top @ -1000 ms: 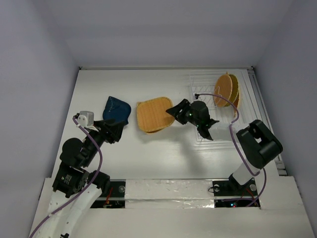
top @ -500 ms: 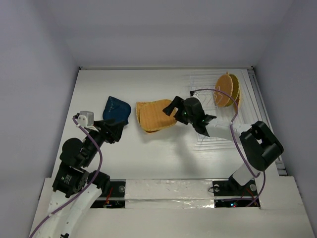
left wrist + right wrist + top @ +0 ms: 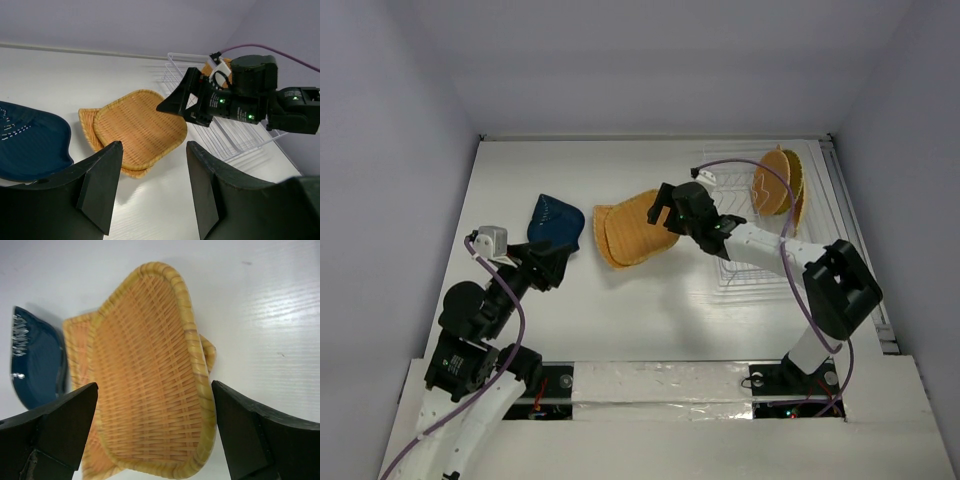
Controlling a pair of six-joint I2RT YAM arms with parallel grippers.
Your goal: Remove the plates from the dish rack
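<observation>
Two orange woven plates lie stacked on the table, the upper one skewed on the lower one. My right gripper hovers over their right edge, open and empty. A dark blue plate lies left of them. My left gripper is open and empty just near of the blue plate, facing the orange plates. The dish rack at the right holds upright orange plates and a yellow-green one at its far end.
The rack's wire rim lies right of the stack, with the right arm's purple cable looping over it. White walls close in the table on the left, far and right sides.
My right gripper has moved left and farther from the rack, over the orange plates. The upper orange plate now sits skewed on the lower one. The left arm has not moved.
</observation>
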